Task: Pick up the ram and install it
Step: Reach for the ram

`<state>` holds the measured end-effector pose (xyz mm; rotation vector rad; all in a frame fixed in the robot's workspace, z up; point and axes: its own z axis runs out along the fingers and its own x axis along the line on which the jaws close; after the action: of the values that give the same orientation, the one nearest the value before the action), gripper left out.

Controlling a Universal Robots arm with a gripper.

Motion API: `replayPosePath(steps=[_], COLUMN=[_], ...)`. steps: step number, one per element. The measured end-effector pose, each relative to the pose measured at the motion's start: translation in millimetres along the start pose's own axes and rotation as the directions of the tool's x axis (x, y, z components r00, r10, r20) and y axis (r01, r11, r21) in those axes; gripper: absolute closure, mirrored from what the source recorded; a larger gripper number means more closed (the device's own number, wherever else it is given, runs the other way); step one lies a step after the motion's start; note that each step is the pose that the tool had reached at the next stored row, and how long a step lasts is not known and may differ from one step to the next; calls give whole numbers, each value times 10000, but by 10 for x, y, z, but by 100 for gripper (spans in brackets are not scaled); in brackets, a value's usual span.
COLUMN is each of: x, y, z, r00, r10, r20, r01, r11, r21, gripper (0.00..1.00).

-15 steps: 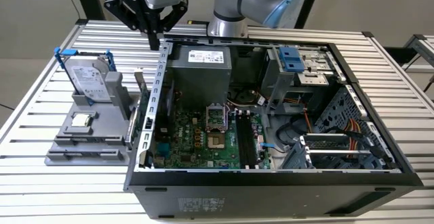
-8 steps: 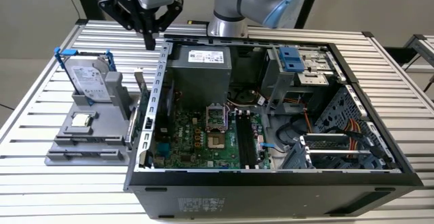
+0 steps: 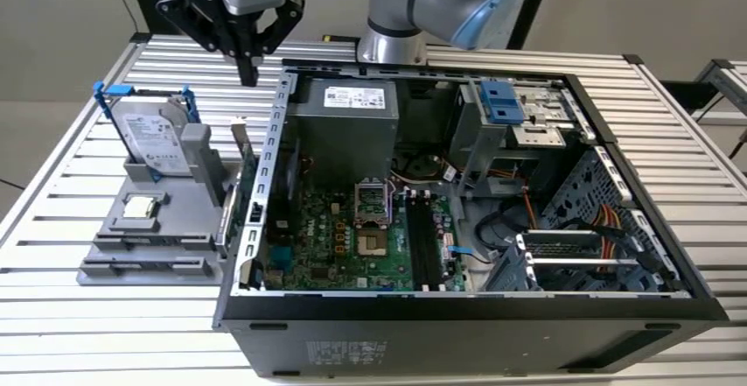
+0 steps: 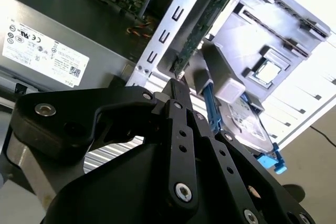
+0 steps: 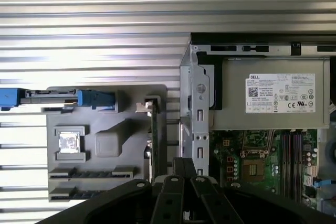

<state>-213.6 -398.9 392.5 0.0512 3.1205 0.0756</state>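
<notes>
Poised near the case with fingers (image 3: 247,69) pressed together on nothing, nothing yet lifted from the grey holder (image 3: 140,259) or seated in the motherboard slots (image 3: 422,242).

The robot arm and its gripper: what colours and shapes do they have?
The arm is a silver-grey tube with light blue caps at its joints. The gripper has a silver-grey body and black, angular linkage fingers joined by silver screws.
</notes>
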Motion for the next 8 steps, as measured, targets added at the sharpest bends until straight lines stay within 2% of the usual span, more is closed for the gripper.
replayPosePath(steps=[8], x=[122], y=[-4], z=[-3], r00=[10000], r10=[-8], r20=[-6], r01=[8], r11=[10000], r21=[0], gripper=[100])
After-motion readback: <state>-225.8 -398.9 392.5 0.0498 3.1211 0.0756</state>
